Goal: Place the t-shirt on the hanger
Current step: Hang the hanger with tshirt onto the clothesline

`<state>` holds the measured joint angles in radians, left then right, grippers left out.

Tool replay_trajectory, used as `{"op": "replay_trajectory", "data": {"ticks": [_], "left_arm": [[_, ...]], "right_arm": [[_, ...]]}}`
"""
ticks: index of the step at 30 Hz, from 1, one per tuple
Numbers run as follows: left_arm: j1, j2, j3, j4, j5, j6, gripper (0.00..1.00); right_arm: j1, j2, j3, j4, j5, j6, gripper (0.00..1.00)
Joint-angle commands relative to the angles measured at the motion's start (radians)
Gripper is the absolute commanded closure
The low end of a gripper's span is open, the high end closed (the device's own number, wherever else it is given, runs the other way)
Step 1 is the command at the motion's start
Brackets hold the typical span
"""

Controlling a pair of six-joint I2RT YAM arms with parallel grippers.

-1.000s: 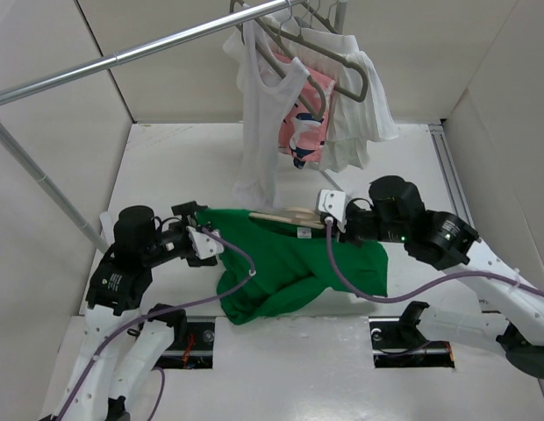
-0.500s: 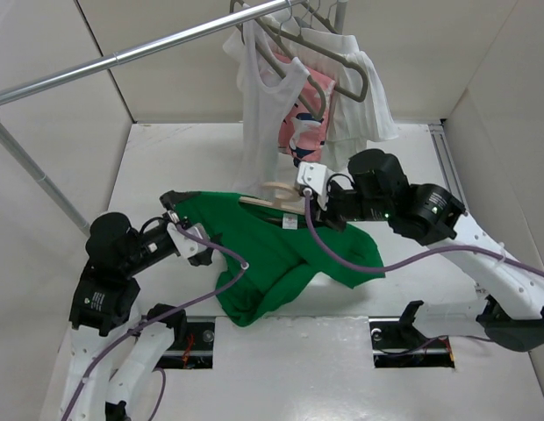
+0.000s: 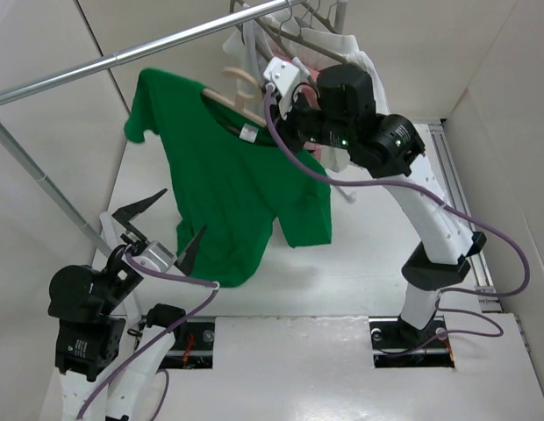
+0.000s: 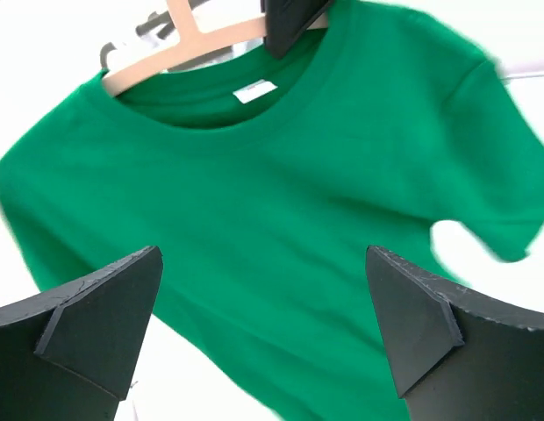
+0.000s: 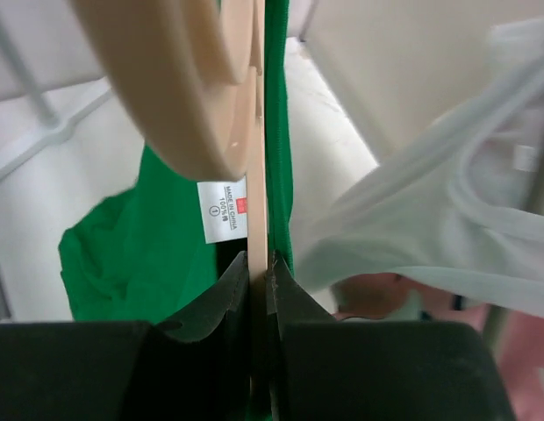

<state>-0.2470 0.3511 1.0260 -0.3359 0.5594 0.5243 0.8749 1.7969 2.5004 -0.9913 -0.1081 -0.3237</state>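
Top view: the bright green short-sleeved cotton t-shirt is suspended above the white worktop at about 11 o'clock. It is draped on the pale beige plastic hanger, just below the silver metal rail.

The right end effector is pressed together on the hanger's arm and the green collar at once, beside the white neck label. The left end effector is spread wide, pinching nothing, low at 7 o'clock and facing the shirt front.

Judged: dressing is nearly done; seating of the far shoulder cannot be confirmed.

For the step in hand, the pinch should be held firm and the hanger kept level. The hook should be led to the rail at 12 o'clock, clear of the white garments at 1 o'clock.
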Motion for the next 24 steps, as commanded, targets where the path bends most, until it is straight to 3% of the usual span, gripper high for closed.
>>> {"op": "replay_trajectory", "data": {"ticks": [1, 6, 14, 24], "left_arm": [[0.0, -0.006, 0.014, 0.04, -0.058, -0.05, 0.0], [0.0, -0.04, -0.007, -0.009, -0.076, -0.05, 0.0], [0.0, -0.058, -0.037, -0.028, -0.076, -0.06, 0.0], [0.0, -0.086, -0.078, -0.028, -0.118, -0.06, 0.0]], "right_arm": [[-0.077, 0.027, 0.112, 0.107, 0.038, 0.069, 1.0], [-0.12, 0.016, 0.035, 0.334, 0.094, 0.15, 1.0], [-0.18, 0.137, 0.109, 0.549, 0.091, 0.247, 1.0], [-0.201, 0.24, 0.158, 0.632, 0.149, 0.321, 1.0]]}}
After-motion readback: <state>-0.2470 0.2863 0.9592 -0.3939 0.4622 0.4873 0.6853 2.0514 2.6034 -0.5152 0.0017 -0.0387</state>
